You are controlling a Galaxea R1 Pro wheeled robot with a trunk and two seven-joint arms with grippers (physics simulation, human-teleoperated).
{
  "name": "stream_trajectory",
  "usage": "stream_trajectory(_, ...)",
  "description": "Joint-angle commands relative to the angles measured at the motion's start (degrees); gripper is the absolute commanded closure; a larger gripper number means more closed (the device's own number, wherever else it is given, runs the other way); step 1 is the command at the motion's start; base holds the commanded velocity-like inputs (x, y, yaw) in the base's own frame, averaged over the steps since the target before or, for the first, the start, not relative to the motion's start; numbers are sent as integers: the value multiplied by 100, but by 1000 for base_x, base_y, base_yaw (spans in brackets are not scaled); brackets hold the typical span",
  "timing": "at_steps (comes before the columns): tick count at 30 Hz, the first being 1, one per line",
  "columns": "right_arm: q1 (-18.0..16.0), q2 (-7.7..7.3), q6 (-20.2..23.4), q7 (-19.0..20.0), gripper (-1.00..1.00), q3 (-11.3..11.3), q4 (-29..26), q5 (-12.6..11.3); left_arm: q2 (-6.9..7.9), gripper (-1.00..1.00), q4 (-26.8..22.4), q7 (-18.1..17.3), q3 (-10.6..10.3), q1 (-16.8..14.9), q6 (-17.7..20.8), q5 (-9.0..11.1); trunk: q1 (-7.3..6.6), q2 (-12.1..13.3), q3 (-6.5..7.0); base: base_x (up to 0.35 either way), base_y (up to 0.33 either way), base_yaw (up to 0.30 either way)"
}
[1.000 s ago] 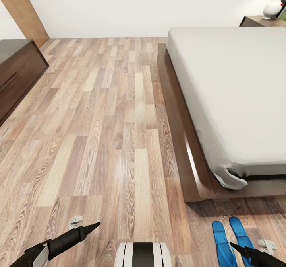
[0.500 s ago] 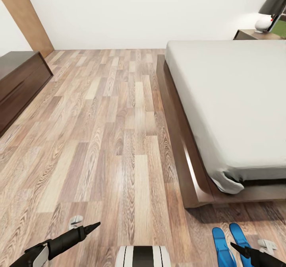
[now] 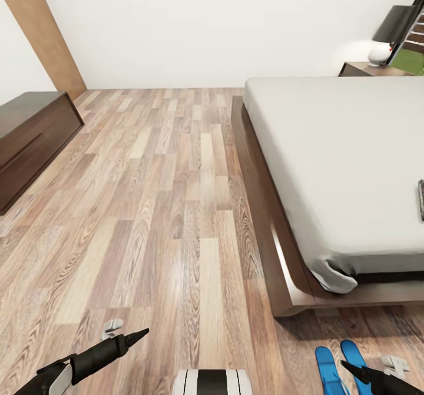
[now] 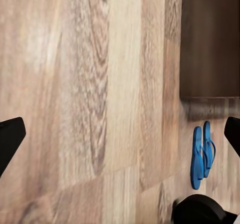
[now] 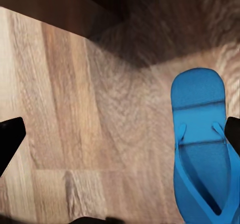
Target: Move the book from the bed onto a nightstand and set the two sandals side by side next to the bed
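Head view tilted upward since a second ago: less of the two sandals (image 3: 341, 367) showing at the lower edge, more wall above, lamp (image 3: 390, 31) now whole in the far corner, a thin dark item (image 3: 421, 200) newly cut by the right edge on the mattress, too little to identify. Nearest: left end effector (image 4: 120, 134) spread wide over bare plank floor (image 3: 153, 218), holding nothing; right end effector (image 5: 120, 134) likewise spread wide, empty, directly over one sandal. Sandals bright blue, flat, thin-strapped, side by side, touching or nearly so, on the floor just off the foot corner of the bed (image 3: 259, 189). Farther: low dark bench (image 3: 29, 142) at left; nightstand (image 3: 368, 69) beyond the bed's far end, carrying the lamp.
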Motion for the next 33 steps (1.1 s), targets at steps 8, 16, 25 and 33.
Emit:
stream_trajectory(8, -4, 582, -359, -336, -100, -19, 683, 31, -81, -100, 9, 465, -14, -1, 54, 42, -21, 9, 174, 0, 0, 0)
stream_trajectory(16, -4, 1420, -553, -1634, -100, 27, 750, 61, -394, -100, 260, 1115, -19, 6, -256, 20, -42, 20, 351, 0, 0, 0)
stream_trajectory(25, -4, 1517, -551, -1777, -100, 28, 716, 61, -583, -100, 760, 1627, -49, 7, -842, 9, -65, 32, 551, 0, 0, 0)
stream_trajectory(33, -4, 1498, -567, -1772, -100, 29, 732, 54, -624, -100, 809, 1670, -65, 7, -975, -169, -86, 43, 728, 0, 0, 0)
